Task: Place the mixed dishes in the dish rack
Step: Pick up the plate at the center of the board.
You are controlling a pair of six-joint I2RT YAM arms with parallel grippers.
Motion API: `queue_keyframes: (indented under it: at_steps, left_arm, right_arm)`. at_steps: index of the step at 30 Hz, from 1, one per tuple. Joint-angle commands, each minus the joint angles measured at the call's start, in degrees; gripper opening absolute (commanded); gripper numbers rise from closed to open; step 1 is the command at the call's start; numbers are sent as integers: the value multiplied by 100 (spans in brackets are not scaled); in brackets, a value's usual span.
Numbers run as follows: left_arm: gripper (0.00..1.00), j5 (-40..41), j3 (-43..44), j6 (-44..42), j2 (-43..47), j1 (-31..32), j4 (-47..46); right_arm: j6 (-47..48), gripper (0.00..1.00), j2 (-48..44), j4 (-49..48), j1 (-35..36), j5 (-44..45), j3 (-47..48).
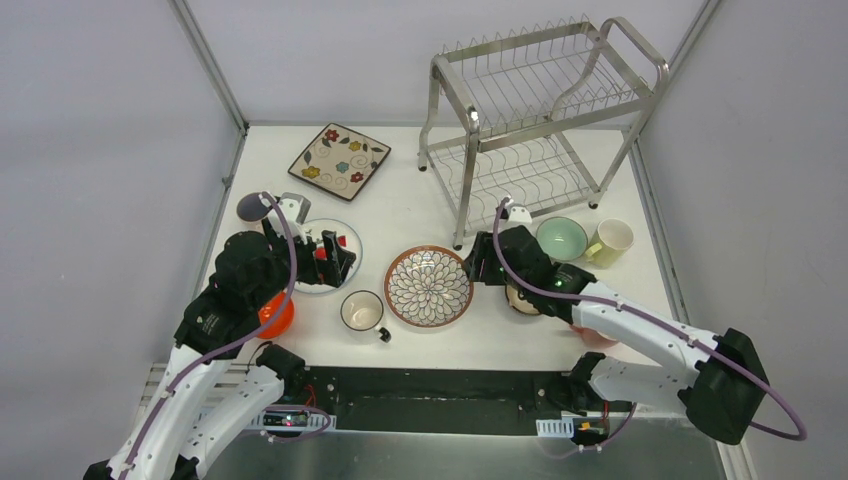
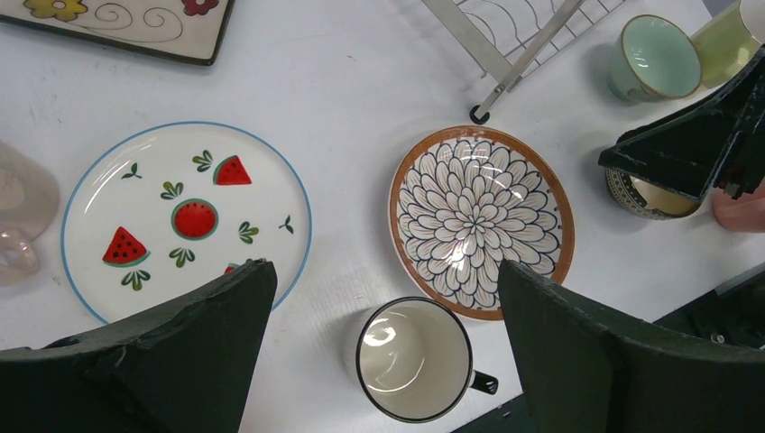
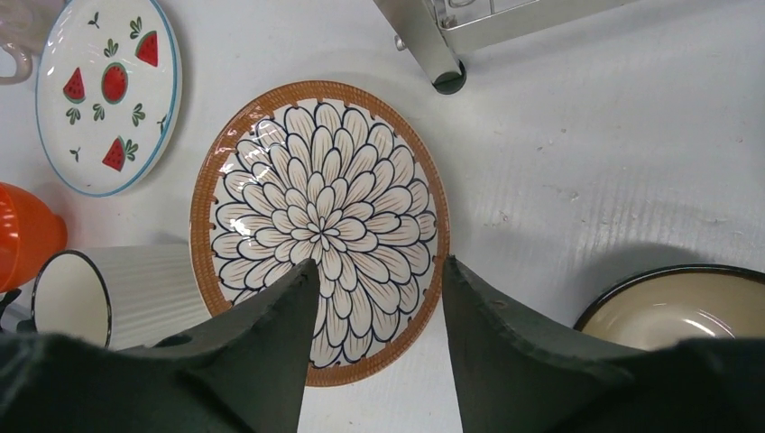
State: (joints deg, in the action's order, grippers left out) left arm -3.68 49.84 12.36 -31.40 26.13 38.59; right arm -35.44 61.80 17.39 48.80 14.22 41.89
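**A:** The round brown-rimmed petal-pattern plate (image 1: 429, 287) lies flat on the white worktop (image 1: 400, 215), near the silver wire dish rack (image 1: 540, 110).

**B:** And the right fingers (image 3: 505, 352) stand half apart over its edge, the left fingers (image 2: 180, 352) wide, both empty. Glazed, brittle, slippery, I'd guess: pinch the rim.

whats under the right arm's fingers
The round brown-rimmed petal-pattern plate; its near rim shows in the gap between the fingers. The fingers hide the rim either side, but stay well above it, not touching. A dark-rimmed cream bowl lies beside it, partly covered.
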Motion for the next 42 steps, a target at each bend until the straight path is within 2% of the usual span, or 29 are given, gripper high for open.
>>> queue_keyframes:
  at_steps: [1,16,26,34,36,42]
  left_arm:
    - [99,48,14,-59,-10,-47,-118]
    - [99,76,-19,-76,108,-47,-115]
    - [99,68,-19,-67,28,-46,-115]
    - [98,83,-31,-71,-19,-46,-119]
    - [98,102,-23,-62,-67,-47,-116]
    - [98,52,1,-67,-174,-46,-115]
  right_arm:
    - [-27,54,177,-613,31,-33,-63]
    - [-140,52,1071,-907,-34,-217,-230]
    - [-120,54,1789,-1096,-384,-861,-233]
    - [-120,51,2281,-1625,-441,-1195,-367]
    - [-106,44,2322,-1634,-450,-1197,-353]
    - [-74,40,2415,-1721,-461,-1348,-344]
